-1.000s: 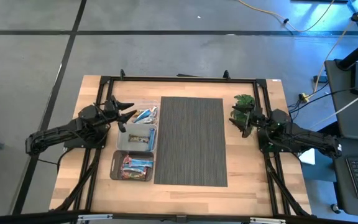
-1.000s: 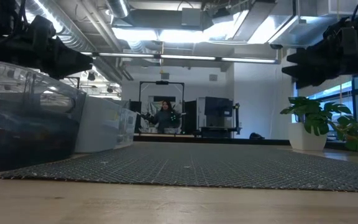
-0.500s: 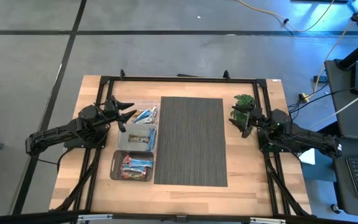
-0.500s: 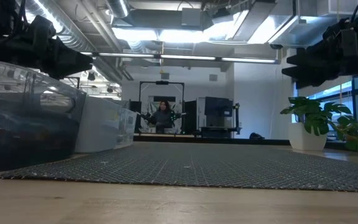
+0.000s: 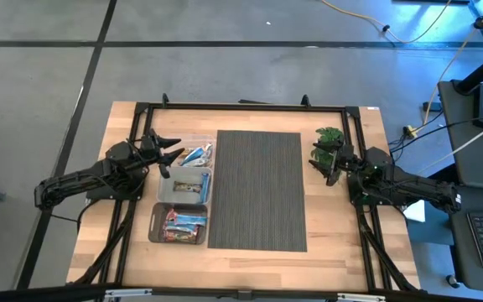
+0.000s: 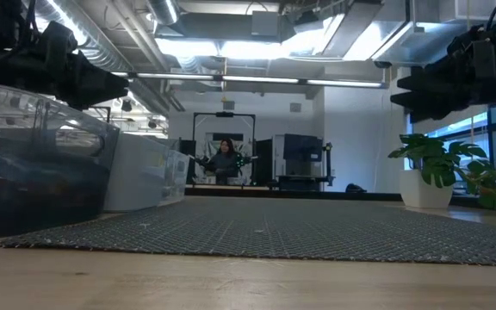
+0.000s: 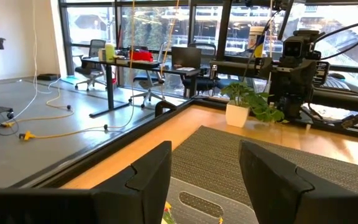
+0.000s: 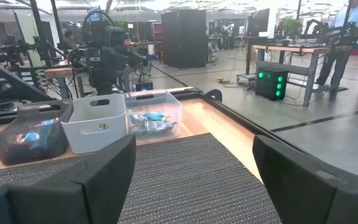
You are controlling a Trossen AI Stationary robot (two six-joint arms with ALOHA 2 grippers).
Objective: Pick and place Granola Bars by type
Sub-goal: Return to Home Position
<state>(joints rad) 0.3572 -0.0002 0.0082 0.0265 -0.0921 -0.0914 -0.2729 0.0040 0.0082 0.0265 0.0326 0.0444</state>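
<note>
High view, worktop: a wooden worktop [image 5: 342,252] with a dark ribbed mat [image 5: 258,189] in its middle.
High view, bins: three in a column just beside the mat's left edge, the transparent bin [image 5: 193,143] at the top of the picture, the white bin [image 5: 179,200] between, and the black bin [image 5: 154,225] at the bottom.
High view, Granola Bars: the Granola Bars [image 5: 183,225] lie inside the bins. Red and blue wrappers are in the black bin, blue and silver ones in the transparent bin, and a bit of yellow shows in the white bin.
High view, left gripper: the left gripper [image 5: 173,157] is over the left edge of the bins, where the transparent and white ones meet. Its fingers are spread and it is empty.
High view, right gripper: the right gripper [image 5: 319,164] is off the mat's right edge, just beside the plant sprig [image 5: 332,134]. Its fingers are apart and it is empty.
Low view: both grippers hang above the worktop, the left [image 6: 102,84] over the bins and the right [image 6: 412,93] over the plant [image 6: 442,168]. A person [image 6: 224,159] stands far behind.
Left wrist view: two dark fingers [image 7: 148,177] stand well apart over the transparent bin [image 7: 197,202], and the right arm [image 7: 297,59] is across the mat.
Right wrist view: the fingers [image 8: 104,180] are wide apart. The bars [image 8: 151,120] show in the transparent bin and others in the black bin [image 8: 5,146].
</note>
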